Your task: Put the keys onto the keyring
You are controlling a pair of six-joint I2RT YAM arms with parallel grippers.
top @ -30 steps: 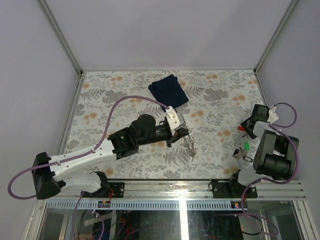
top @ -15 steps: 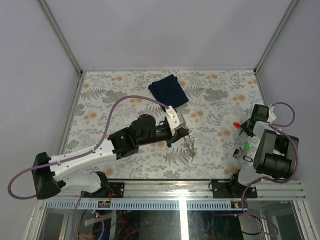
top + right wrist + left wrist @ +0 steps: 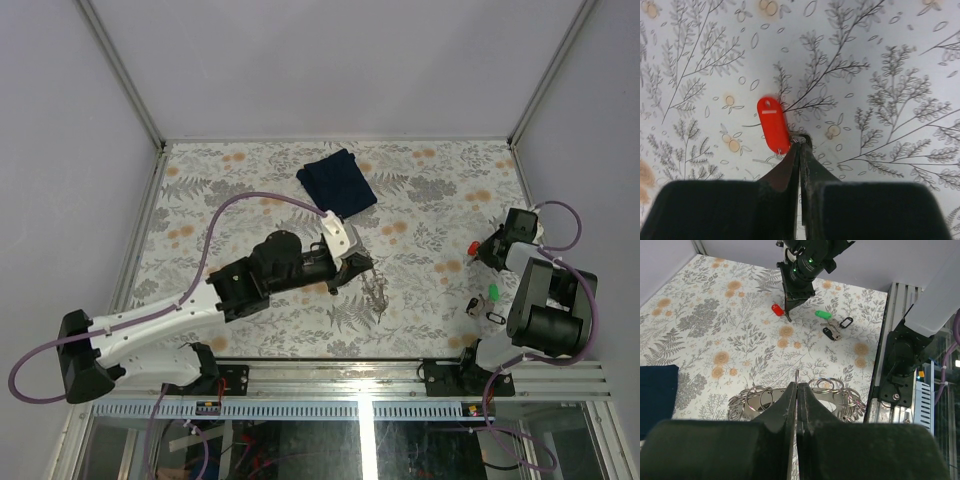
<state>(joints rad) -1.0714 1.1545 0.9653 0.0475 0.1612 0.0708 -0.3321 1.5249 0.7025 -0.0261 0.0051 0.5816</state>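
Ring and key gripped, well apart.
The left pincer [image 3: 796, 386] clamps the keyring [image 3: 832, 386] as an anchor; the right pincer [image 3: 800, 146] nips the red key [image 3: 773, 125] by the end away from its hole, likely for threading.

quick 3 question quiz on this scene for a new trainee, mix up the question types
1. True or false: the right gripper is shut on the red key.
2. Which lies beside the black keys? A) green key B) blue key C) yellow key
3. Fill in: the left gripper is shut on the ___.
Key: 1 true; 2 A; 3 keyring.
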